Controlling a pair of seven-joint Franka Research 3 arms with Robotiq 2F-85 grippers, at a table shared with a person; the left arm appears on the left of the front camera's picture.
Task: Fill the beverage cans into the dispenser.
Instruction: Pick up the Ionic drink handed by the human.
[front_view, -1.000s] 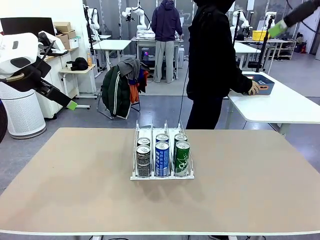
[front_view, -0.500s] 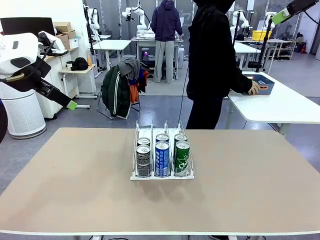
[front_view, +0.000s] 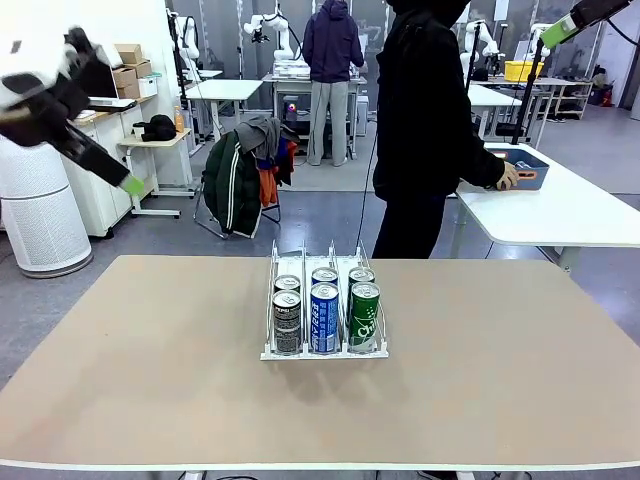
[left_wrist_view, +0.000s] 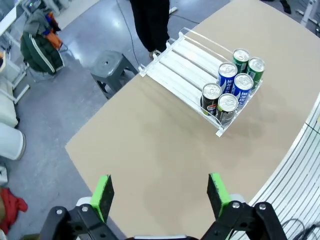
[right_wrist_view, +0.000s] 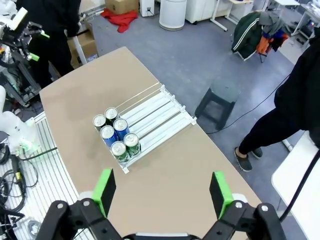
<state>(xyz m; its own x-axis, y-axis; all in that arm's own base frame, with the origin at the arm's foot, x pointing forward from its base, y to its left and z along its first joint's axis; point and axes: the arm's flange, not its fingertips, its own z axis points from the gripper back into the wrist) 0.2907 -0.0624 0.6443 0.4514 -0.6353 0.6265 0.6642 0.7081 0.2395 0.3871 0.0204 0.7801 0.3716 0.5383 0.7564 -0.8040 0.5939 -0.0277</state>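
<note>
Now, your left claw (left_wrist_view: 160, 186) and right claw (right_wrist_view: 162, 187) both gape empty, high above the desk (front_view: 150, 350). The dispenser (left_wrist_view: 186, 64) sits mid-desk, nearer the far edge, six beverage cans (front_view: 324, 318) at its near end; a sloppy descent could clip the thin dividers (front_view: 304, 262).

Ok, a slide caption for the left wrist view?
Open left gripper high above the table; dispenser below holds six cans.

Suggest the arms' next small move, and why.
Probably just wait with the left gripper and right gripper high and open. Six cans stand in the dispenser, two per lane, and the person's hand is on a blue bin at the next table, perhaps fetching more.
</note>
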